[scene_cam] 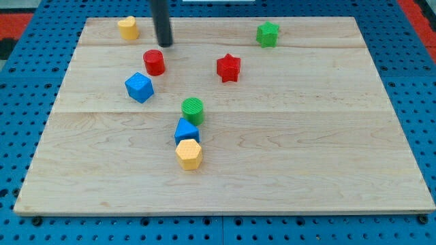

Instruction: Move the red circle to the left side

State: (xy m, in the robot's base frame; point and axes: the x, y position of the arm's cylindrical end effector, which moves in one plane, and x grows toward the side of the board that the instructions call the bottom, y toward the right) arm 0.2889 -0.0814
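Note:
The red circle [154, 62] is a short red cylinder standing on the wooden board [306, 156] toward the view's upper left. My tip [165, 44] is the lower end of the dark rod coming down from the view's top edge. It sits just above and slightly right of the red circle, with a small gap between them.
A yellow block [127, 28] is at the top left. A blue cube [139, 87] lies below the red circle. A red star [228, 67], a green star [268, 34], a green circle [193, 109], a blue triangle [186, 131] and a yellow hexagon [189, 154] lie further right.

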